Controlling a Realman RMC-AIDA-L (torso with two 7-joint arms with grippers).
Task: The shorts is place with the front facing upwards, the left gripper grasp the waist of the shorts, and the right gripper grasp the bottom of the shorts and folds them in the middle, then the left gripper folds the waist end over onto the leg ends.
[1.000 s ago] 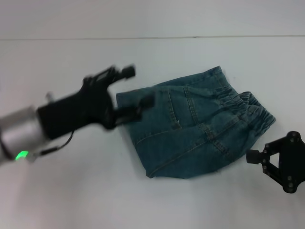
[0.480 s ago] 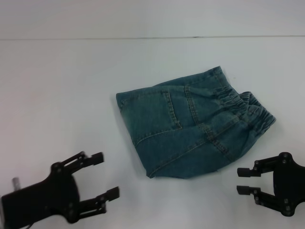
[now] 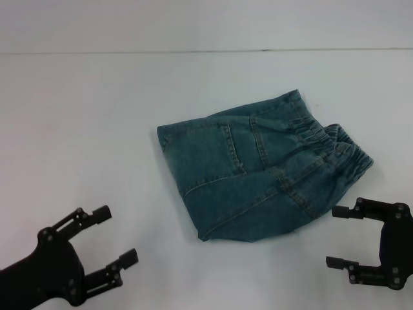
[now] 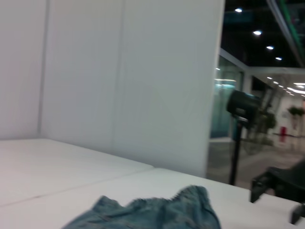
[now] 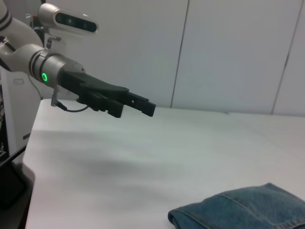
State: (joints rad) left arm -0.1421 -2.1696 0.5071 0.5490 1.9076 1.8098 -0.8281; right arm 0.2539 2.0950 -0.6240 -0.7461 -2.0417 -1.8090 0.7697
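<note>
Head view shows the folded shorts point(image 3: 264, 169) at frame centre, long axis slanting toward the upper right, apparently nearer the partly open right gripper point(image 3: 341, 237) than the wider-spread left gripper point(image 3: 115, 234) at lower left

No readable text, labels, brand marks, numbers or signs are showing in any view. Nothing legible is appearing on the shorts point(image 3: 261, 177), on the worktop point(image 3: 97, 116), or on either pincer. The red patch far back in the left wrist view is showing too blurred to read.
</note>
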